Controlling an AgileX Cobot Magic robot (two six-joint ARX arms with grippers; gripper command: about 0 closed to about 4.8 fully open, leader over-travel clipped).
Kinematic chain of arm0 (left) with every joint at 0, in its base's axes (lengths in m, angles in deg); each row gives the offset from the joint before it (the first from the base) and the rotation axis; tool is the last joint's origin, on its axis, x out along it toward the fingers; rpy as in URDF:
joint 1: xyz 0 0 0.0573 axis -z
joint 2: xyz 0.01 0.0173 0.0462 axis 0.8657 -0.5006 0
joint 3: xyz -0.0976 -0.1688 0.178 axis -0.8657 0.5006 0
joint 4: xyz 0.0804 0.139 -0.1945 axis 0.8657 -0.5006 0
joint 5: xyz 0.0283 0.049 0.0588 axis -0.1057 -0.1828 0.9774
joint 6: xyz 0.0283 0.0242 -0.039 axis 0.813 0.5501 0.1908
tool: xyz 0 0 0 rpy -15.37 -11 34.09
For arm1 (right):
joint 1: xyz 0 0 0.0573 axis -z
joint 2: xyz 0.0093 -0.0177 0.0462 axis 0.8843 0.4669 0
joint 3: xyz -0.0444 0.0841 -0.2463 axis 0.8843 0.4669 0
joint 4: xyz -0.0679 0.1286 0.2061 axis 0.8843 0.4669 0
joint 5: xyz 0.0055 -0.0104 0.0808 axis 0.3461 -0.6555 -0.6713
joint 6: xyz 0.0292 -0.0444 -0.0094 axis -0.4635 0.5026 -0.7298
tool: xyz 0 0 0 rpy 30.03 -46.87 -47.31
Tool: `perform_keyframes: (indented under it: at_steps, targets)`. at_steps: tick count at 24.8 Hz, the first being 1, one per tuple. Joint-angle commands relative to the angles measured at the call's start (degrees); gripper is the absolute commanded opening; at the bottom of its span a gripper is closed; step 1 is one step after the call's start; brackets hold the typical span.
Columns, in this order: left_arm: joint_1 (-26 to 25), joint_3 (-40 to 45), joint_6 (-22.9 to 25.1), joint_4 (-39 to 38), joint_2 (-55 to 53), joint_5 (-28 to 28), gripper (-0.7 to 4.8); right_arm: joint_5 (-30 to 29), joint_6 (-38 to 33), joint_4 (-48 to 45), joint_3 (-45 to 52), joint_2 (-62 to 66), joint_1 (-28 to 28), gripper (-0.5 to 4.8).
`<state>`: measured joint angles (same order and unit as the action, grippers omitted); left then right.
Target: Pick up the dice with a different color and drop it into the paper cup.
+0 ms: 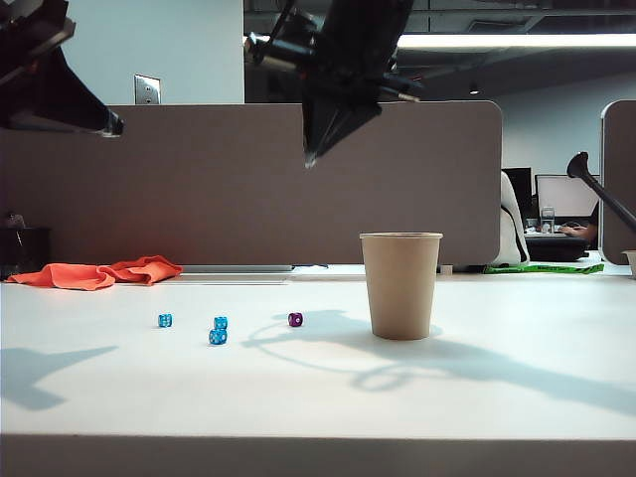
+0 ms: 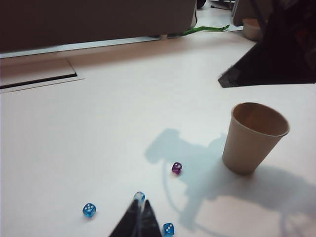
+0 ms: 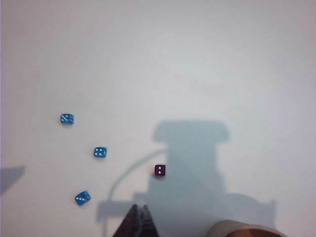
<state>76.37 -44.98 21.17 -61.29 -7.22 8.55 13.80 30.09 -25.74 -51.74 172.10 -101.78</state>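
Exterior view: right gripper (image 1: pixel 311 159), jaws together, high above purple die (image 1: pixel 295 319); paper cup (image 1: pixel 400 285) just beside. Left gripper (image 2: pixel 139 210) closed, idle. Advice: spread jaws before descending squarely over die.

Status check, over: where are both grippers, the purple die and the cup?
Right gripper shut, high above table. Left gripper shut, empty, hovering. Purple die on table beside paper cup. Path clear.

White bench (image 1: pixel 517 397) up front, grey partition (image 1: pixel 199 179) right behind it, ceiling light strip (image 1: pixel 517 41) glowing above, monitor (image 1: pixel 564 195) beyond.
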Motion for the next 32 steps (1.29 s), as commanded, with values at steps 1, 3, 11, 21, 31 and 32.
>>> perform_keyframes:
  at_steps: [1,3,11,21,31,32]
  targets:
    - [0.0,-0.3,-0.2,-0.9,0.2,0.3,-0.06,0.1,-0.3,2.8,-3.4,2.6,-0.4,-0.05]
    - [0.0,-0.3,-0.6,-1.3,0.2,0.3,-0.06,0.0,-0.3,3.6,-5.1,4.2,-0.4,-0.04]
    - [0.0,-0.3,-2.1,-1.4,0.2,3.3,-0.06,0.2,-0.8,4.2,-6.4,8.1,-1.3,0.14]
    - [0.0,-0.3,-2.1,-1.4,0.2,3.3,-0.06,1.3,-0.7,3.8,-6.4,11.5,-3.4,0.25]
    - [0.0,-0.3,-2.1,-1.4,0.2,3.3,-0.06,5.5,-0.7,3.5,-6.4,13.4,-4.7,0.87]
    - [0.0,-0.3,-2.1,-1.4,0.2,3.3,-0.06,5.7,-0.7,3.6,-6.4,14.1,-4.8,0.91]
